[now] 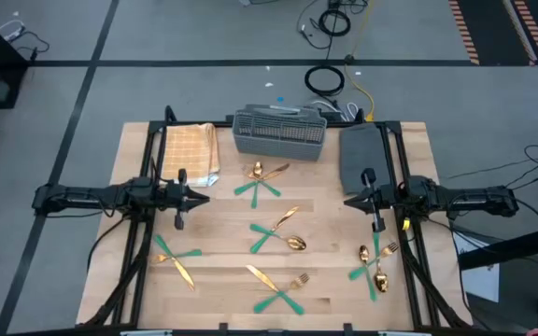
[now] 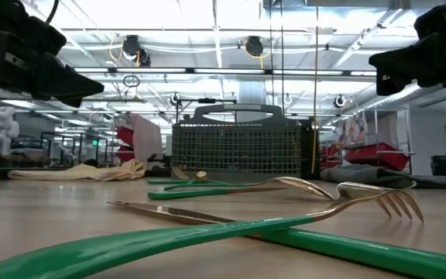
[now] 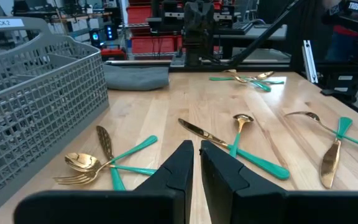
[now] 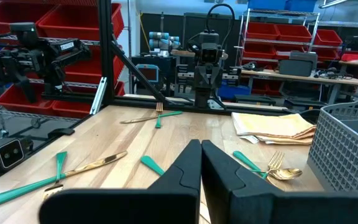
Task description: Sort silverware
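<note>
The wooden surface (image 1: 222, 252) carries the silverware (image 1: 278, 229) in five loose clusters, with bare wood between them and along the near edge. One cluster lies just in front of the grey slotted basket (image 1: 280, 131) at the far edge, one sits at the middle, one near the left side, one near the front edge, and one by the right side. The basket stands at the middle of the far edge, flanked by a tan checked cloth (image 1: 191, 151) on its left and a dark grey cloth (image 1: 364, 154) on its right. The left end effector (image 1: 197, 197) hovers over open wood at the left side, just in front of the tan cloth, its fingers (image 3: 178, 168) standing slightly apart with a narrow gap and nothing between them. The right end effector (image 1: 351, 199) hovers at the right side, at the near edge of the dark cloth, its fingers (image 4: 188, 165) pressed together on nothing. A wide strip of bare wood runs between the two end effectors, crossed only by the cluster near the basket. Each piece has a shiny gold head or blade and a slim teal-green handle; forks, spoons and knives lie crossed over one another, handles splayed outward. In the low view a fork (image 2: 378, 200) lies across a knife, its tines raised off the wood.
</note>
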Available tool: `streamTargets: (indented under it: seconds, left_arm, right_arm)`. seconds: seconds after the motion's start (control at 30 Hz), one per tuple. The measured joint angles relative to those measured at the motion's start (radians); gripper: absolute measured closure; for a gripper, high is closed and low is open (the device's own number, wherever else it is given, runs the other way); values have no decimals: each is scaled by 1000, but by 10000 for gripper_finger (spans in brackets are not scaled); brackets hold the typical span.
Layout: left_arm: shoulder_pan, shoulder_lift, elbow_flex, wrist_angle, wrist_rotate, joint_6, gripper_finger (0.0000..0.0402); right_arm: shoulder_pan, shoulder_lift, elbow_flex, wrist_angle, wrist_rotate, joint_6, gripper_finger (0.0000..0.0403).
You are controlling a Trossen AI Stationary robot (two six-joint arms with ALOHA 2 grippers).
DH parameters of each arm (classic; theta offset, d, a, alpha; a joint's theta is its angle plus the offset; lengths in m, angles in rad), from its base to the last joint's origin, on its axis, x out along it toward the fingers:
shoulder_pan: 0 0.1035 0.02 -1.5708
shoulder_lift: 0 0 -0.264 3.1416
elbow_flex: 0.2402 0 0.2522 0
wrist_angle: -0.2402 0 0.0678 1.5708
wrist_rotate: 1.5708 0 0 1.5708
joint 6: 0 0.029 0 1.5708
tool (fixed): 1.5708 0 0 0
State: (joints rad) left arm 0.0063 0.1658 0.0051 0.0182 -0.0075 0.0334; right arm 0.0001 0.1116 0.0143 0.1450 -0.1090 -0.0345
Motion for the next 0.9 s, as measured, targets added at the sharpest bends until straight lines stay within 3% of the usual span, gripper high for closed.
streamTargets:
  seconds: [0.8,0.9]
  left_arm:
    - [0,0,0,0,0,0,363]
    - [0,0,0,0,0,0,363]
  right_arm:
    - [0,1,0,21,7,-1,403]
    - [0,-1,0,57,-18,65,403]
